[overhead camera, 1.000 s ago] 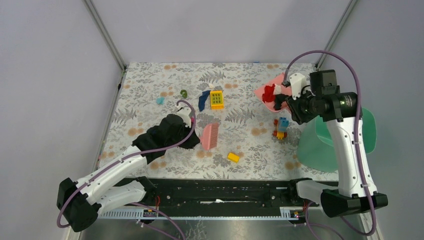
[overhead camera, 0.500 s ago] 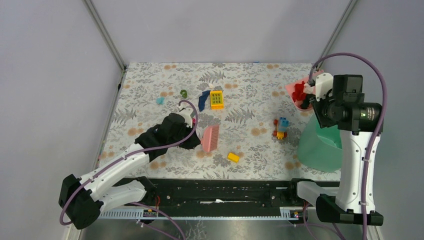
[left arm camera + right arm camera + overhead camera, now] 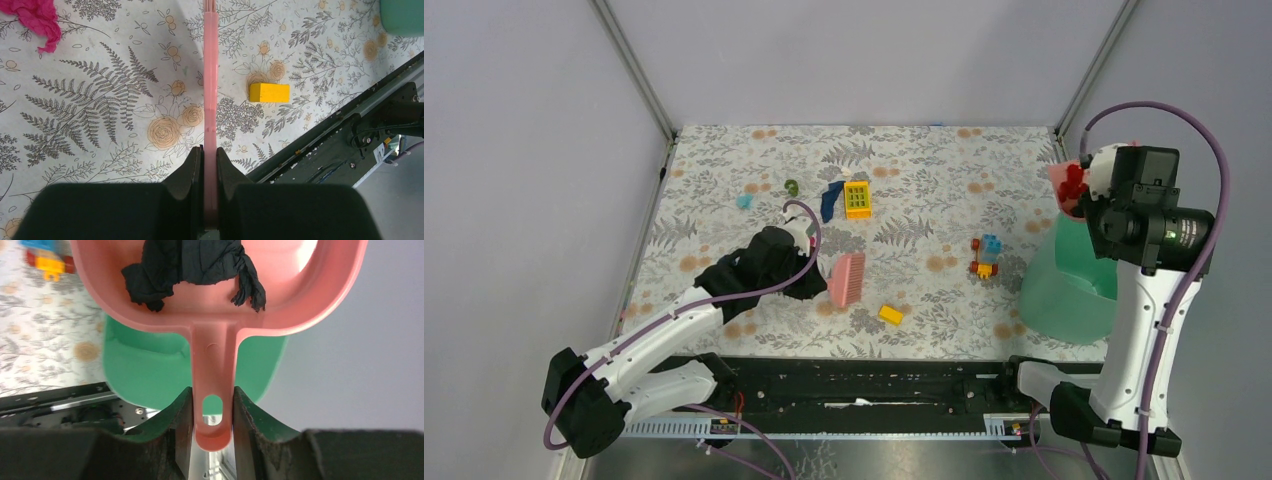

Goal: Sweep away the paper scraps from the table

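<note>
My left gripper (image 3: 816, 277) (image 3: 210, 150) is shut on the pink comb-like brush (image 3: 846, 277) (image 3: 210, 75), which is held above the table (image 3: 924, 160). A magenta paper scrap (image 3: 35, 20) lies to the brush's left. A dark blue scrap (image 3: 830, 200) lies on the table by a yellow block. My right gripper (image 3: 1092, 192) (image 3: 212, 390) is shut on the handle of the pink dustpan (image 3: 1064, 180) (image 3: 215, 310), held above the green bin (image 3: 1074, 290) (image 3: 140, 370). The pan carries a dark scrap (image 3: 195, 262) and red scraps (image 3: 1072, 182).
A yellow block (image 3: 857, 199) sits mid-table and another (image 3: 890, 315) (image 3: 269, 92) near the front edge. A blue, red and yellow block cluster (image 3: 986, 256) (image 3: 47, 255) stands left of the bin. Small light blue (image 3: 744, 201) and green (image 3: 792, 186) bits lie at the back left.
My right arm has carried the dustpan with its scraps to the right, from over the table to above the green bin's far edge. The left arm and brush have barely moved.
</note>
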Controlling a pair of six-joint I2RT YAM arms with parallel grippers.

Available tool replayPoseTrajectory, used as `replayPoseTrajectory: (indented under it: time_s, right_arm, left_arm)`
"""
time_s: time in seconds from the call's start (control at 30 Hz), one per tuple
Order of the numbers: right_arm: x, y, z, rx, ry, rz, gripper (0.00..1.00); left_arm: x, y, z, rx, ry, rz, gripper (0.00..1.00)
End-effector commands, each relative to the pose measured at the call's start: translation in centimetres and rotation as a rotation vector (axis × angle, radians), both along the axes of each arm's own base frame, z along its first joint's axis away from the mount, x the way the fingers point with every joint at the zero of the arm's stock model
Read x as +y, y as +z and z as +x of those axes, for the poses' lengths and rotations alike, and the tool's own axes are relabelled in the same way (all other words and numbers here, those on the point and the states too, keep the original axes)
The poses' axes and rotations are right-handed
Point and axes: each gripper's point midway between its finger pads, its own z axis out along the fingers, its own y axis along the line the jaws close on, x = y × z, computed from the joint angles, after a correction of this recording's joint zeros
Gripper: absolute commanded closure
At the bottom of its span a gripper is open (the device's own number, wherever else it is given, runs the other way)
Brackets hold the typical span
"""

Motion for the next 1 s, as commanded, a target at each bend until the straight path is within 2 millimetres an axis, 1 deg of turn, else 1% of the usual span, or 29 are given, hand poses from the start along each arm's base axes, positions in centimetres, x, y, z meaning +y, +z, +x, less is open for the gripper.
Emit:
replayPoseTrajectory:
  time_s: [0.0, 0.13, 0.3, 0.33, 0.47, 0.53, 0.6, 0.63, 0.73, 0.83, 0.9, 0.97]
  right_arm:
    - [-3.3, 2.7, -2.9, -0.019, -0.143, -0.18, 1.0]
    - [-4.9, 4.0, -5.2, 0.025, -0.156, -0.323, 1.0]
    - [-6.2, 4.9, -7.4, 0.093, -0.156, -0.45, 1.0]
    - [-6.5, 4.8, -7.9, 0.129, -0.152, -0.483, 1.0]
    - [-7.3, 2.7, -9.5, 0.313, -0.098, -0.574, 1.0]
    - [-7.8, 2.2, -10.2, 0.407, -0.068, -0.626, 1.0]
    - [-8.1, 2.4, -10.3, 0.465, -0.04, -0.665, 1.0]
    - [-8.3, 2.8, -10.0, 0.492, -0.025, -0.684, 1.0]
    - [-8.8, 4.8, -9.2, 0.526, -0.004, -0.733, 1.0]
    - [-9.1, 6.9, -8.2, 0.514, 0.015, -0.76, 1.0]
    - [-9.1, 7.0, -8.2, 0.533, 0.034, -0.772, 1.0]
    - [-9.2, 6.1, -8.4, 0.592, 0.058, -0.782, 1.0]
  left_arm:
    - [-1.0, 1.6, 0.4, -0.039, -0.032, -0.062, 1.0]
    - [-1.2, 1.7, 0.2, -0.039, -0.04, -0.067, 1.0]
    - [-1.4, 1.9, 0.1, -0.036, -0.051, -0.08, 1.0]
    - [-1.4, 1.9, 0.0, -0.035, -0.052, -0.081, 1.0]
    - [-1.3, 2.1, 0.1, -0.042, -0.049, -0.086, 1.0]
    - [-1.2, 2.1, 0.1, -0.044, -0.045, -0.083, 1.0]
    - [-1.2, 2.0, 0.1, -0.043, -0.045, -0.08, 1.0]
    - [-1.2, 2.0, 0.1, -0.042, -0.045, -0.08, 1.0]
    - [-1.1, 2.0, 0.2, -0.045, -0.041, -0.077, 1.0]
    - [-1.0, 2.0, 0.3, -0.049, -0.036, -0.074, 1.0]
    - [-1.0, 2.0, 0.3, -0.049, -0.036, -0.074, 1.0]
    - [-1.0, 2.0, 0.4, -0.048, -0.033, -0.074, 1.0]
